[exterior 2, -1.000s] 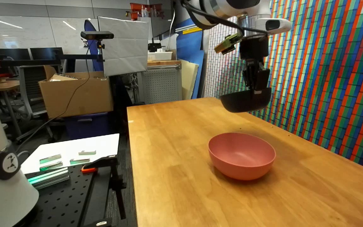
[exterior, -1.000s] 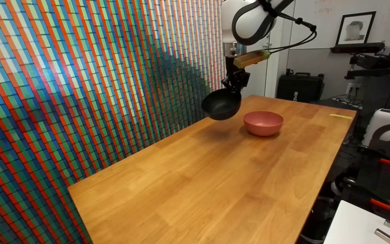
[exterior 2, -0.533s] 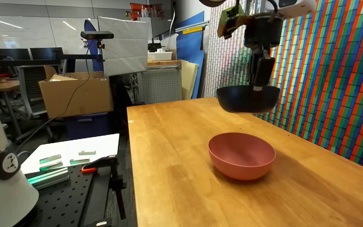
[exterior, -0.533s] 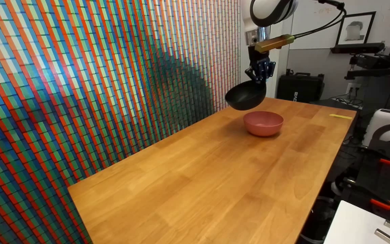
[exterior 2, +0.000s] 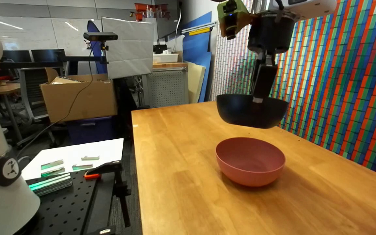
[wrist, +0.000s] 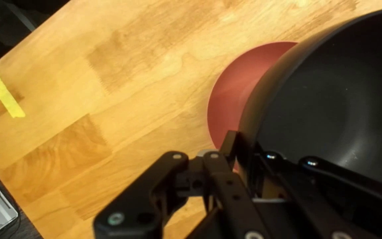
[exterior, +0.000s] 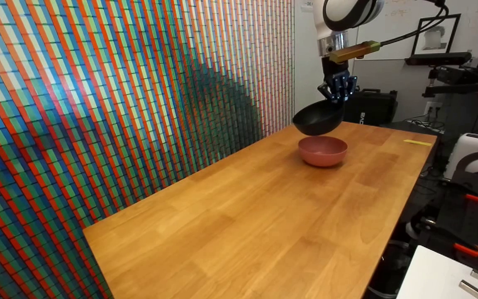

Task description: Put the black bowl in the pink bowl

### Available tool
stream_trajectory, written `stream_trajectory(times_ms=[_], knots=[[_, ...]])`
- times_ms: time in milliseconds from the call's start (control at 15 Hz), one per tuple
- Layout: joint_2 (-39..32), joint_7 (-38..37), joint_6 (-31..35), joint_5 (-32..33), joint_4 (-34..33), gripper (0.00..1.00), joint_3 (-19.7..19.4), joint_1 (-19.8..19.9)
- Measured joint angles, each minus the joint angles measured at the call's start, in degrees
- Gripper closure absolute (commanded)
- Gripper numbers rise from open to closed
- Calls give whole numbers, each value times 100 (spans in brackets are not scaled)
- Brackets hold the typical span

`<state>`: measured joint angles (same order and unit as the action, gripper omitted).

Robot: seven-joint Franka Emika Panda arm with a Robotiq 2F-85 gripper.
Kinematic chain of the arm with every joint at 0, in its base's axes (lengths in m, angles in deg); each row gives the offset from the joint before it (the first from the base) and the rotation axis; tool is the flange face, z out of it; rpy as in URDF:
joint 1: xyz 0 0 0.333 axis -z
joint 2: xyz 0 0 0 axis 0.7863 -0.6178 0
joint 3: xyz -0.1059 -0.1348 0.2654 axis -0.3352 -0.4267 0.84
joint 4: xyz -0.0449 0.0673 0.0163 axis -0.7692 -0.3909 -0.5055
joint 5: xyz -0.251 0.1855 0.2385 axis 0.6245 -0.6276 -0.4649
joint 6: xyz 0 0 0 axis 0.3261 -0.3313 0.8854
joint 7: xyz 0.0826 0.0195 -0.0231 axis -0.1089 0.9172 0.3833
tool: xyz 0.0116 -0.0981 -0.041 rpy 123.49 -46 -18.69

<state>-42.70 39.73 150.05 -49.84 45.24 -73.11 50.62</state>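
Note:
The glossy black bowl point(exterior: 317, 119) hangs in the air, tilted, just above and behind the pink bowl point(exterior: 323, 152) in an exterior view. In an exterior view the black bowl point(exterior 2: 240, 112) is also above the pink bowl point(exterior 2: 250, 163), with a gap between them. The pink bowl stands upright on the wooden table and looks empty. My gripper point(exterior 2: 257, 98) is shut on the black bowl's rim. In the wrist view the fingers point(wrist: 245, 149) clasp the rim of the black bowl point(wrist: 317, 109), which hides much of the pink bowl point(wrist: 229, 99).
The wooden table point(exterior: 239, 216) runs along a colourful patterned wall point(exterior: 118, 104). A strip of yellow tape point(exterior: 417, 142) lies near the table's edge. A low black bench with a white board point(exterior 2: 77, 150) stands beside the table.
My gripper has carried the black bowl from beside the pink bowl to over it, and in the last half second a little lower. The pink bowl has not moved.

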Motion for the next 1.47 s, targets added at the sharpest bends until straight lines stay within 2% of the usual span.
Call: stream_trajectory(times_ms=[267, 333, 400, 933, 1067, 1267, 1467], knots=[[-1, 0, 330, 4, 191, 98, -13, 157], [-3, 0, 437, 4, 224, 66, -13, 165], [-6, 0, 524, 4, 248, 65, -12, 165], [-9, 13, 663, -153, 304, 4, 38, 154], [-5, 110, 663, -359, 294, 0, 48, 154], [7, 366, 657, -688, 203, 0, 160, 132], [7, 493, 622, -727, -8, 0, 404, -27]])
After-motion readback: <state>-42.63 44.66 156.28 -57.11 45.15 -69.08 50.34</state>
